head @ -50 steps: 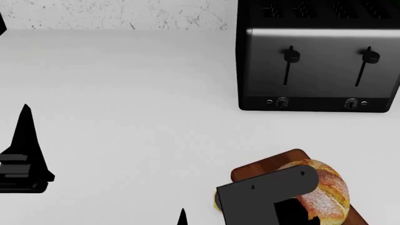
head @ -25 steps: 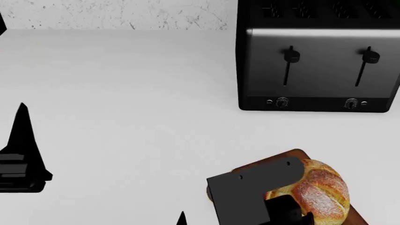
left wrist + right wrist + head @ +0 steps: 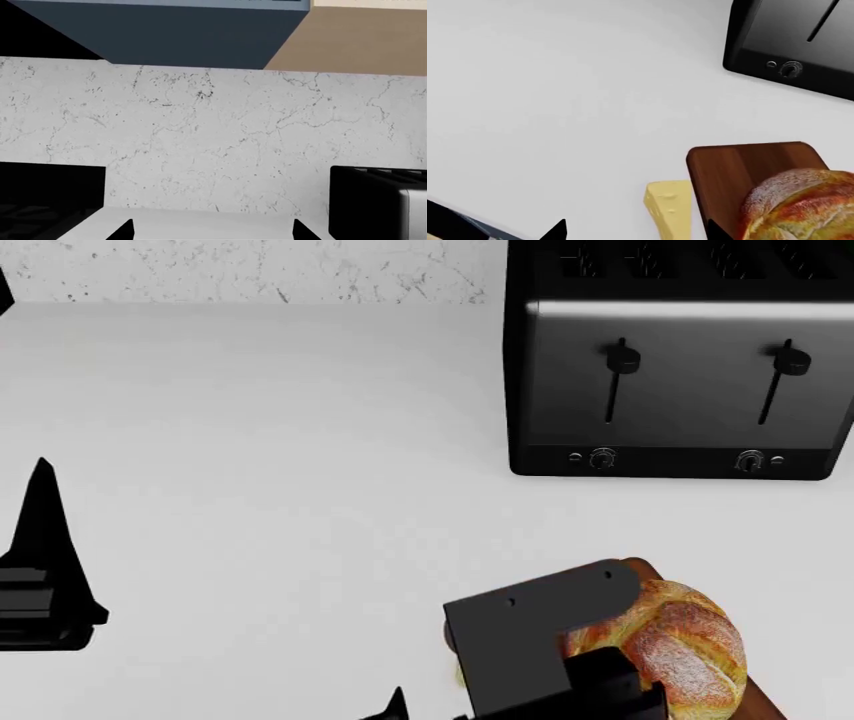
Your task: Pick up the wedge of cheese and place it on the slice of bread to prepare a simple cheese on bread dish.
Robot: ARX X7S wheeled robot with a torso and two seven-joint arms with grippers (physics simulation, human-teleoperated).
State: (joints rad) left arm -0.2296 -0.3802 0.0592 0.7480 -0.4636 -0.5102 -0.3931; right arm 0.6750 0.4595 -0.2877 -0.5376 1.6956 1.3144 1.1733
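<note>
The wedge of cheese [image 3: 668,209], small and pale yellow, lies on the white counter right beside the wooden board [image 3: 740,167]. The slice of bread [image 3: 800,200], a round crusty loaf, sits on that board. My right gripper [image 3: 637,235] hovers over the cheese and is open. One fingertip [image 3: 557,231] stands over bare counter and the other over the board's edge. In the head view my right arm [image 3: 534,635] covers the cheese and part of the bread [image 3: 674,640]. My left gripper [image 3: 213,234] is open and empty, off at the left, with one finger [image 3: 43,530] showing.
A black toaster [image 3: 681,380] stands at the back right, behind the board [image 3: 638,570]. A marbled wall [image 3: 213,140] runs along the back of the counter. A dark appliance [image 3: 47,200] sits at the far left.
My right arm has shifted a little to the left, uncovering more of the bread. The left gripper has drifted slightly left.
</note>
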